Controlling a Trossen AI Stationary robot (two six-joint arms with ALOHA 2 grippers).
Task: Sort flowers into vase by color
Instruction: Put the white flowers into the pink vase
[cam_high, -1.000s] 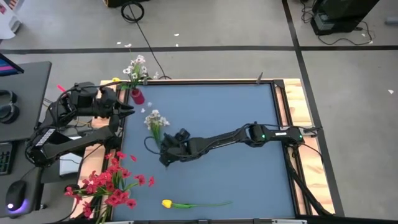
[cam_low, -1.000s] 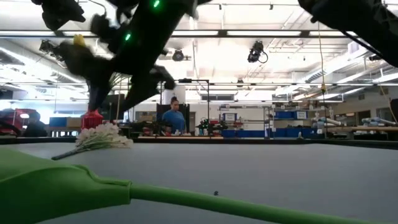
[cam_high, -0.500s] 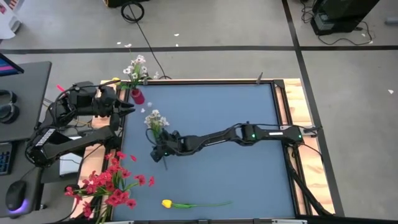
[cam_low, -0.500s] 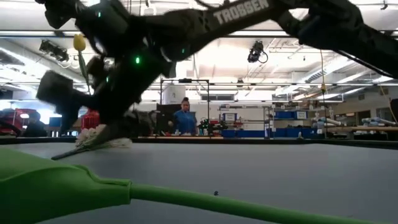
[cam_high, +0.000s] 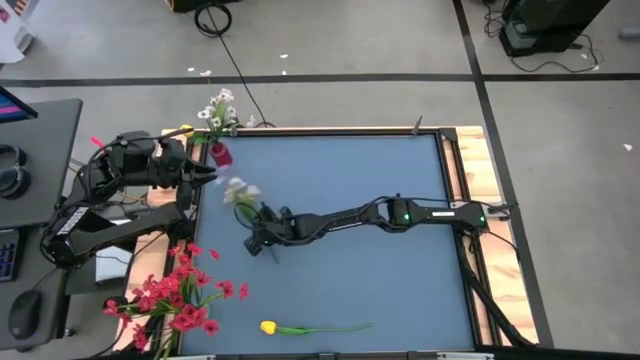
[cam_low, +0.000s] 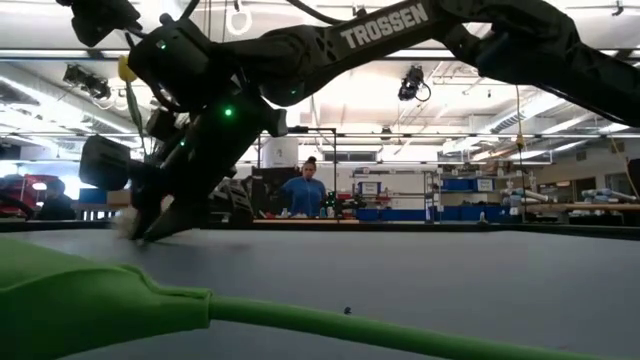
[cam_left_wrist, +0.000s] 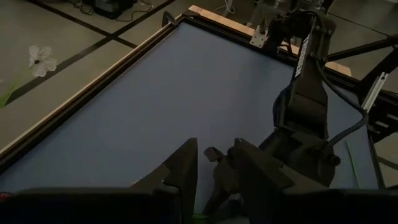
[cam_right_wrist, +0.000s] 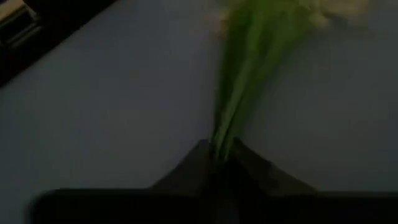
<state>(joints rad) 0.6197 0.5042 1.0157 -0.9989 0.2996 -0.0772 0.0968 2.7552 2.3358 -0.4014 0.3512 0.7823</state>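
My right tool (cam_right_wrist: 222, 155): closed on the white spray's green stems (cam_right_wrist: 239, 87).
White spray (cam_high: 240, 192): blossoms blurred, near the vase (cam_high: 221, 154).
My left tool (cam_left_wrist: 214, 162): fingers slightly apart, empty.

White spray (cam_right_wrist: 323, 11) blurred, blossoms cut off.

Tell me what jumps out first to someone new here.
The right gripper, stretched across the blue table, is shut on the green stems of a white-blossom spray near the table's left edge. Beyond it, a small pinkish-red vase at the far-left corner holds white flowers. A red-blossom bunch sprawls at the near-left edge.
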